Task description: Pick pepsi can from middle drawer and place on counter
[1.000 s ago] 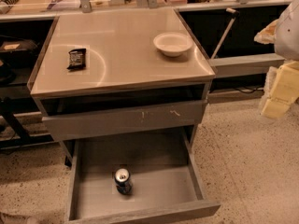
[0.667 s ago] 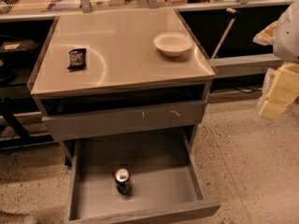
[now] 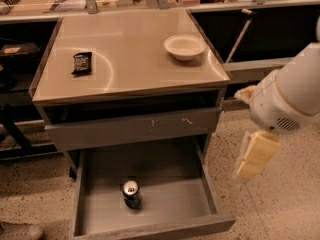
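Note:
The pepsi can (image 3: 131, 194), small and dark blue with a silver top, stands upright on the floor of the open middle drawer (image 3: 172, 204), left of centre. The tan counter (image 3: 130, 59) tops the grey cabinet above it. My gripper (image 3: 250, 169), pale yellow on a white arm, hangs to the right of the drawer, outside its right wall and well apart from the can. It holds nothing that I can see.
A white bowl (image 3: 184, 46) sits at the counter's back right and a flat black snack packet (image 3: 82, 63) at its left. The grey drawer front with pale scratches (image 3: 135, 129) is above the open drawer. Dark shelves flank the cabinet.
The arm and gripper have moved down and to the left, closer to the open drawer's right side. The can, bowl and packet have not moved.

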You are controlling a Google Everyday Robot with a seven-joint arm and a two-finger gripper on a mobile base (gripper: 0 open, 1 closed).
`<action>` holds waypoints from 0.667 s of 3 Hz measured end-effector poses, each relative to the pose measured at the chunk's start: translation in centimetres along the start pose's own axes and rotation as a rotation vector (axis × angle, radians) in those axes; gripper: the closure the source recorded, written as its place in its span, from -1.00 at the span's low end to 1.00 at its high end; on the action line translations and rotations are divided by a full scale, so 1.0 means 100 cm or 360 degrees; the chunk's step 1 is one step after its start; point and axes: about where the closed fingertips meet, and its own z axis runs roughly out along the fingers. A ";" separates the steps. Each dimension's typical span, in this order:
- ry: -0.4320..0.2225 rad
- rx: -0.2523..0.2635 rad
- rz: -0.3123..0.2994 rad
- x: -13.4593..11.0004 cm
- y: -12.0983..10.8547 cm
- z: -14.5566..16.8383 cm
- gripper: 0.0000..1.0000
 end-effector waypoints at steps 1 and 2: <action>-0.0012 -0.0235 0.0017 0.000 0.038 0.068 -1.00; 0.0002 -0.0263 0.0021 0.005 0.045 0.074 -1.00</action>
